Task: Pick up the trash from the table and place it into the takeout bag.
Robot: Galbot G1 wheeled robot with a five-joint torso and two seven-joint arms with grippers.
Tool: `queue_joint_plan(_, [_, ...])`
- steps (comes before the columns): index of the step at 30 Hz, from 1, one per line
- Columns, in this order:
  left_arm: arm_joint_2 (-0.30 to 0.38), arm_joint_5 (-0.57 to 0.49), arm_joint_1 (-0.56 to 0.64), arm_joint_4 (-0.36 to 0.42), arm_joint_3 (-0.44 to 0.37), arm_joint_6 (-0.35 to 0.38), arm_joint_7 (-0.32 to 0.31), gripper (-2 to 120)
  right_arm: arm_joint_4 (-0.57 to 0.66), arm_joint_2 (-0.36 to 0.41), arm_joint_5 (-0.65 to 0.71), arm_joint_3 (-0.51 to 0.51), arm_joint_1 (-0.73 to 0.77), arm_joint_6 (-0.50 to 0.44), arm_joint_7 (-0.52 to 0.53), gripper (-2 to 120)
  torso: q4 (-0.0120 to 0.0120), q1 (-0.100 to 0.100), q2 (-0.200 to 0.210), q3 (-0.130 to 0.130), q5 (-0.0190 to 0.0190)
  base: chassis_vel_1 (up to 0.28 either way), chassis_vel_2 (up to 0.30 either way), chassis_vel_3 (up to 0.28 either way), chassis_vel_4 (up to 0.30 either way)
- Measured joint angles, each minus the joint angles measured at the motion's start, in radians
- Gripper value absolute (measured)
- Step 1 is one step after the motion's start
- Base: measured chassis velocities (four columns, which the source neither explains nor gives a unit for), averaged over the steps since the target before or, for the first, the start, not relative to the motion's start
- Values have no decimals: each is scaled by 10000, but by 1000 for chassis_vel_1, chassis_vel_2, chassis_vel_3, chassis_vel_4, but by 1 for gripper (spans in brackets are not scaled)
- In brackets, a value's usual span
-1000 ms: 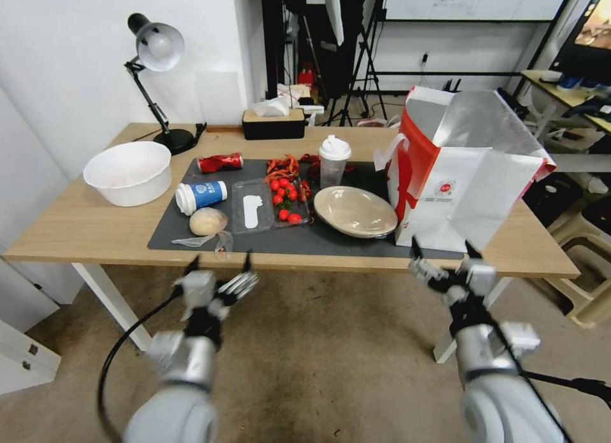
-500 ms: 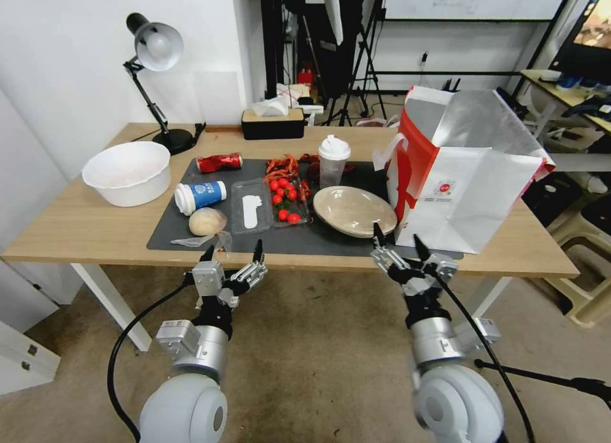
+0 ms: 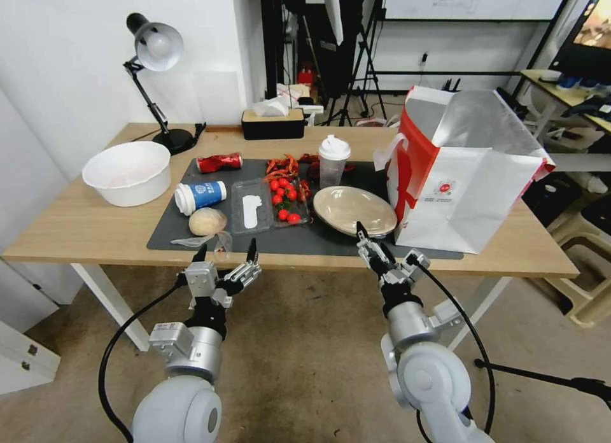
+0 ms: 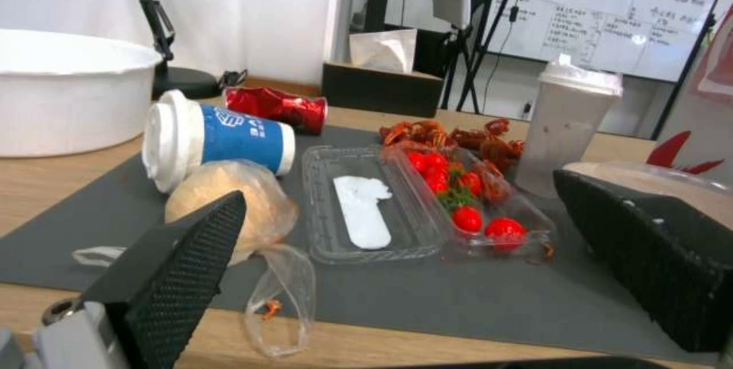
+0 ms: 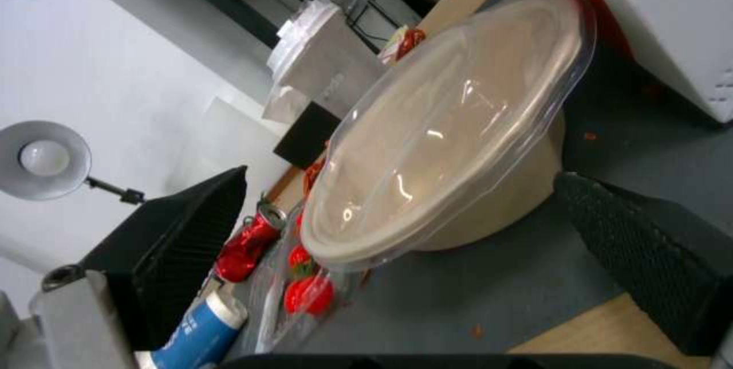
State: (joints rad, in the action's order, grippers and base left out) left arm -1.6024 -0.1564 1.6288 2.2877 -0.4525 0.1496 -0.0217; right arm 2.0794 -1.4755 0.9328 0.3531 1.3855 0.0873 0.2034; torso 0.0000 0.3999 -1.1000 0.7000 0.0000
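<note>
Head view: your left hand [image 3: 223, 252] hovered spread wide at the worktop's [image 3: 76, 230] near edge, just short of the wrapped beige lump [image 3: 207, 221]. Your right hand [image 3: 377, 246] sat tilted at the mat's front edge, near the beige dish [image 3: 354, 210], fingers wide, holding nothing. The takeout bag [image 3: 468, 175] stood upright, mouth open, just right of the dish. Left wrist view: wide fingers [image 4: 172, 266] framed the lump [image 4: 229, 200], paper cup [image 4: 217, 140], red can [image 4: 279, 108] and lidded clear cup [image 4: 569, 122], all on the mat. Right wrist view: fingers [image 5: 641, 248] straddled the dish [image 5: 458, 134], which carried a clear cover, apart from it.
</note>
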Motion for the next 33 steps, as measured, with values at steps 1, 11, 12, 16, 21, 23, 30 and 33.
queue_joint_plan(1, [0,0,0,0,0,0,0,100,0,0,0,0,0,0,0,100,0,0,0,0,0,0,0,0,0])
queue_joint_plan(11, [46,2,51,94,-145,-101,36,100,-393,-81,238,52,-537,170,189,84,0,0,0,0,0,0,0,0,0])
queue_joint_plan(12, [48,2,59,97,-149,-121,41,100,-411,-86,246,49,-556,200,217,80,0,0,0,0,-1,0,0,0,0])
queue_joint_plan(16, [51,2,77,97,-155,-163,51,100,-441,-115,249,39,-562,224,243,70,0,0,0,0,0,0,0,0,0])
queue_joint_plan(21, [52,5,93,61,-163,-257,85,100,-466,-170,243,14,-488,226,246,50,0,0,0,0,-1,0,0,0,0])
queue_joint_plan(23, [53,8,98,37,-162,-294,107,100,-500,-185,236,17,-476,224,245,41,0,0,0,0,0,0,0,0,0])
queue_joint_plan(30, [79,11,100,-45,-162,-424,178,100,-544,-202,215,60,-449,213,226,17,0,0,0,0,0,0,0,0,0])
queue_joint_plan(33, [83,12,105,-73,-168,-470,194,100,-544,-205,203,69,-410,206,220,4,0,0,0,0,-1,0,0,0,0])
